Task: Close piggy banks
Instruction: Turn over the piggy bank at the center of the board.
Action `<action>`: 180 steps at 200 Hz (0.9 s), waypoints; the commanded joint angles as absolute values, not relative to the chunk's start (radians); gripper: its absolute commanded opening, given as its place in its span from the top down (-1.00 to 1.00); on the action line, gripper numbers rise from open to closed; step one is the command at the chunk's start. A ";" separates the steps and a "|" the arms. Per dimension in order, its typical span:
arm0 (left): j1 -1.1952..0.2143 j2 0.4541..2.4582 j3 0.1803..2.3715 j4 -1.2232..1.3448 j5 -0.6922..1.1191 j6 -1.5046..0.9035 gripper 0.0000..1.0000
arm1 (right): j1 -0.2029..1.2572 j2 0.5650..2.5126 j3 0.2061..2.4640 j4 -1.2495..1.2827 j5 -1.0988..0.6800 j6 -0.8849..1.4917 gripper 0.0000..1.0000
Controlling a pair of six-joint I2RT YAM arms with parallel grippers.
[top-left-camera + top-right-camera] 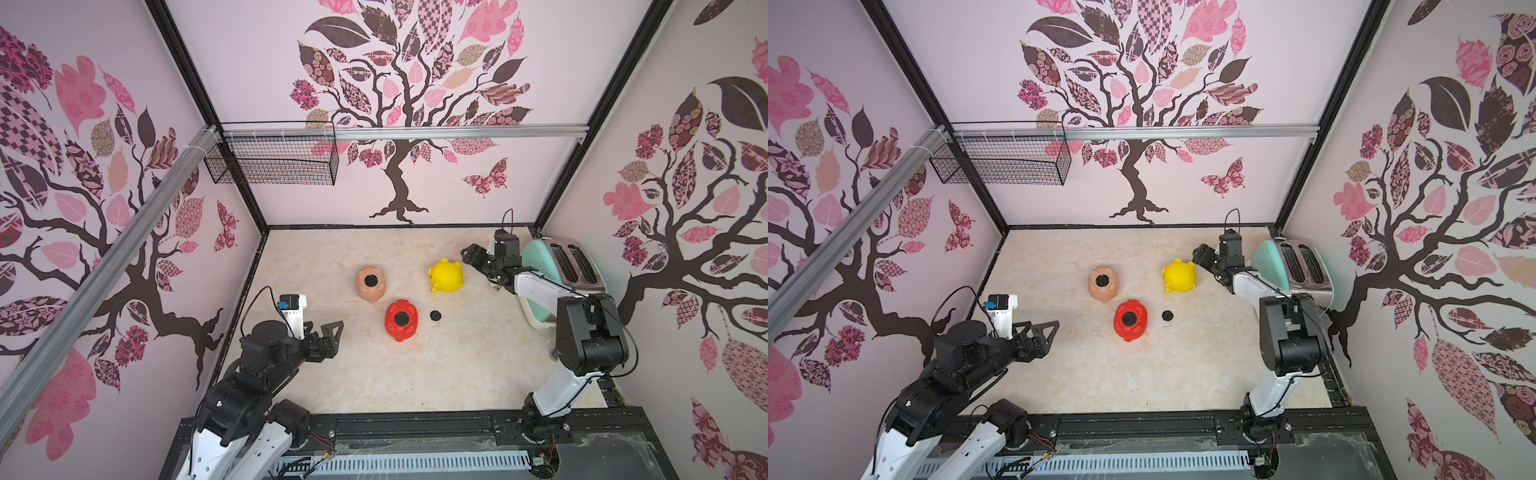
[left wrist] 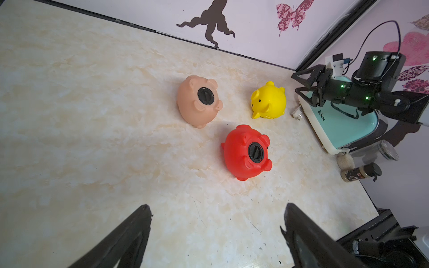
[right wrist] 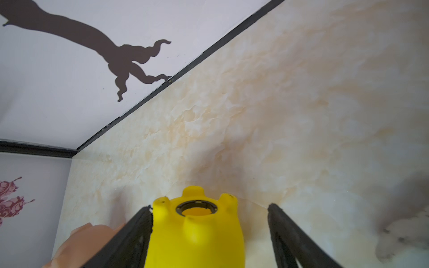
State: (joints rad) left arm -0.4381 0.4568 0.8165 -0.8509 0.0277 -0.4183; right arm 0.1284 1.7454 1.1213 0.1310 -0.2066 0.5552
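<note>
The cream, marble-patterned table (image 1: 415,374) is bounded by a black frame along its back and side edges, with papered walls rising from it. Its front half and back-left stretch lie bare and give the widest room for moving. The things gather at the middle and the right side.

Three smooth, round plastic pigs lie near the table's middle, none touching. The peach pig (image 1: 371,283) and the red pig (image 1: 401,320) lie belly up, each with a black plug (image 2: 206,95) seated in its belly. The yellow pig (image 1: 446,276) lies on its side further right. In the right wrist view its belly hole (image 3: 196,208) is open, a dark ring around a hollow yellow inside. A loose black plug (image 1: 435,315), a flat disc, lies on the table just right of the red pig, apart from it.

The left gripper (image 1: 328,327) hovers over bare table on the left side, jaws spread wide and holding nothing. The right gripper (image 2: 296,82) is just beside the yellow pig, jaws spread but not around it. Both fingers stand clear of the pig. Behind that arm a mint and chrome toaster (image 1: 579,270) stands by the right wall, narrowing the room there.
</note>
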 commanded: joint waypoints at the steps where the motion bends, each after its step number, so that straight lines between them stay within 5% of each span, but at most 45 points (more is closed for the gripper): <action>1: -0.437 0.446 0.812 -0.831 0.031 -0.410 -0.83 | 0.146 1.782 1.179 0.061 -0.259 0.491 -0.66; 90: -0.437 0.451 0.812 -0.831 0.031 -0.410 -0.83 | 0.175 1.904 1.292 0.110 -0.343 0.307 -0.77; 180: -0.437 0.462 0.812 -0.829 0.037 -0.408 -0.83 | 0.158 1.950 1.160 0.374 -0.516 0.210 -0.99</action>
State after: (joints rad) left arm -0.4381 0.4561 0.8165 -0.8501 0.0288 -0.4183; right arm 0.1631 1.9110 1.1919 0.2886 -0.4469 0.2489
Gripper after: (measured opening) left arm 0.916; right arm 0.994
